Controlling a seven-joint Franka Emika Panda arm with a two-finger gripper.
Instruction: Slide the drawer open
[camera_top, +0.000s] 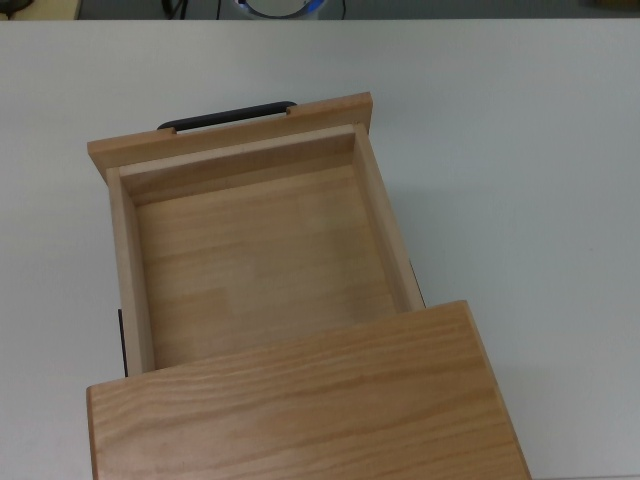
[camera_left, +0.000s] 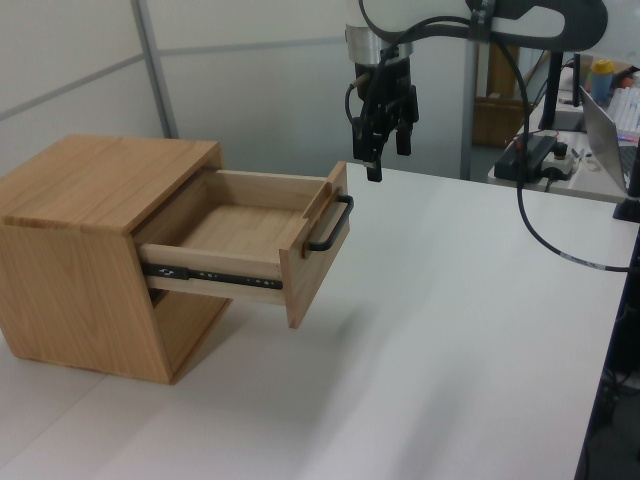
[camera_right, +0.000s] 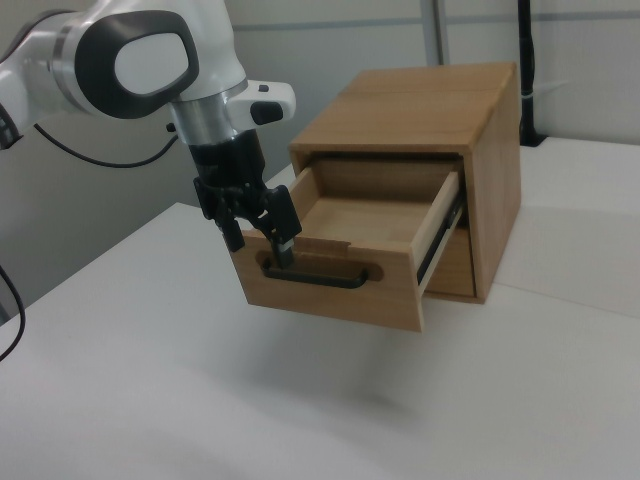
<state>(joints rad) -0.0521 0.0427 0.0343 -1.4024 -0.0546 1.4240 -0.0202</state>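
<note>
The drawer (camera_top: 260, 260) stands pulled well out of its wooden cabinet (camera_left: 75, 265), and its tray is empty. Its black bar handle (camera_top: 228, 114) sits on the front panel (camera_right: 330, 280). In the left view my gripper (camera_left: 387, 158) hangs above the handle (camera_left: 331, 226) and off to the left view's right, apart from it. In the right view the gripper (camera_right: 260, 240) shows in front of the panel's upper left corner, just above the handle (camera_right: 315, 278). It is open, with nothing between its fingers. The top view does not show it.
The cabinet's grained top board (camera_top: 300, 410) covers the drawer's rear part. The white table (camera_left: 450, 330) stretches around it. A black cable (camera_left: 535, 230) hangs from the arm. A laptop (camera_left: 612, 125) and other gear stand at the left view's far right.
</note>
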